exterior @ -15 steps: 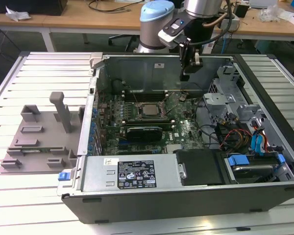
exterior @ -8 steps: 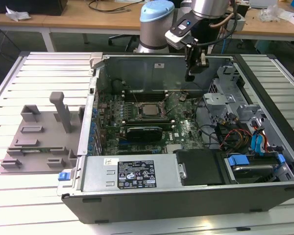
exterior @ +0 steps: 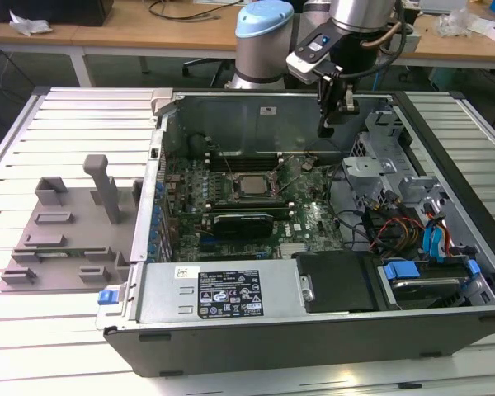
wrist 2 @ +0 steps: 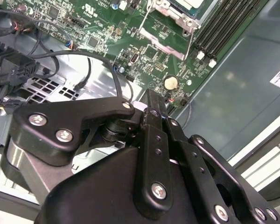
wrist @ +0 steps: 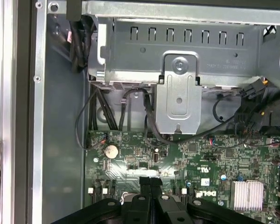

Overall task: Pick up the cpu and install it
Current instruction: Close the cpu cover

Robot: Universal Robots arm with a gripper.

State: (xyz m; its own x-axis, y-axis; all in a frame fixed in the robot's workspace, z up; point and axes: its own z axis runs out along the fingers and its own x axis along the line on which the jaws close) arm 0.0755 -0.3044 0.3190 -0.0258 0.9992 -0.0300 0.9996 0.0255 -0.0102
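1. The cpu [exterior: 247, 185] is lying flat inside the silver socket frame [exterior: 224, 186], near the middle of the board [exterior: 313, 219]. The board is sitting on the floor of the open case [exterior: 256, 111].
2. The gripper [exterior: 327, 129] is hanging over the far part of the case, toward the exterior view's right. It is well apart from the cpu and is touching nothing.
3. In both wrist views its fingers [wrist: 145, 186] are pressing against each other, so the gripper is clenched. Nothing is showing between them.
4. In the first wrist view the fingers are pointing down at the edge of the board, near a round coin cell [wrist: 112, 150].
5. A metal cage [wrist: 177, 51] is standing just past this edge of the board. Black cables [wrist: 98, 112] are running from under the cage down to the board.
6. A ribbed heatsink [wrist: 247, 193] is sitting on the board, to one side of the fingers.
7. In the second wrist view the long memory slots [wrist 2: 226, 28] are lying just beside the socket frame, along the wall of the case.
8. A black card [exterior: 243, 221] is standing on the board, just beside the near side of the socket frame.
9. A grey tray [exterior: 66, 239] is resting on the bench [exterior: 49, 330] near its edge at the exterior view's left, just beside the case.
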